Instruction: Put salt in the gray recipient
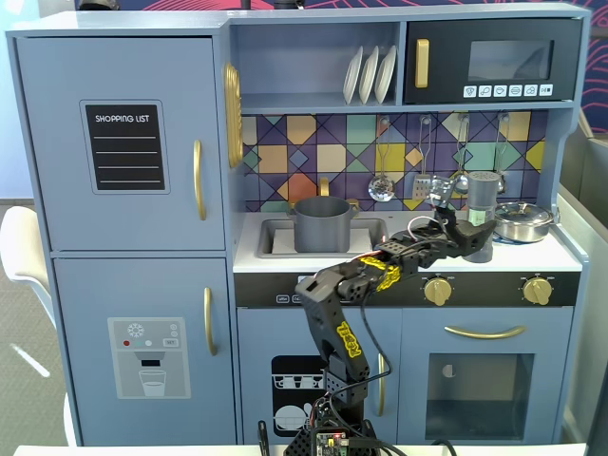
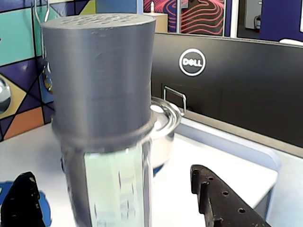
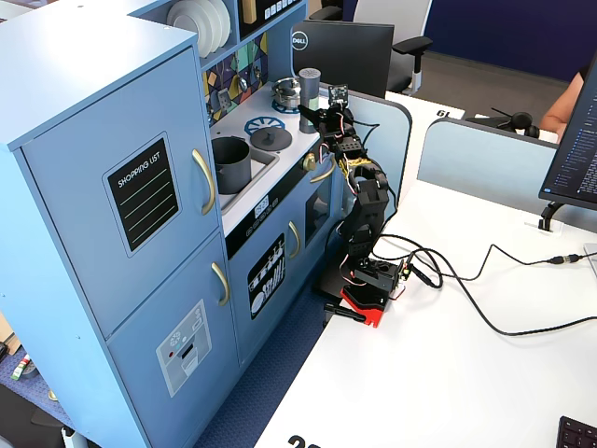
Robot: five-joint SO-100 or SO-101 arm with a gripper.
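Your gripper point(image 2: 113, 198) is sitting spread wide, its fingers flanking the upright salt shaker point(image 2: 102, 118) without visibly pressing it. In a fixed view, the gray pot point(image 1: 321, 223) is waiting in the sink, toward nine o'clock from the shaker.

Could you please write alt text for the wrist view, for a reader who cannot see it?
A tall gray salt shaker with a pale green label fills the frame, standing between the open end effector fingers. Behind it sit a shiny silver pan and a Dell monitor.
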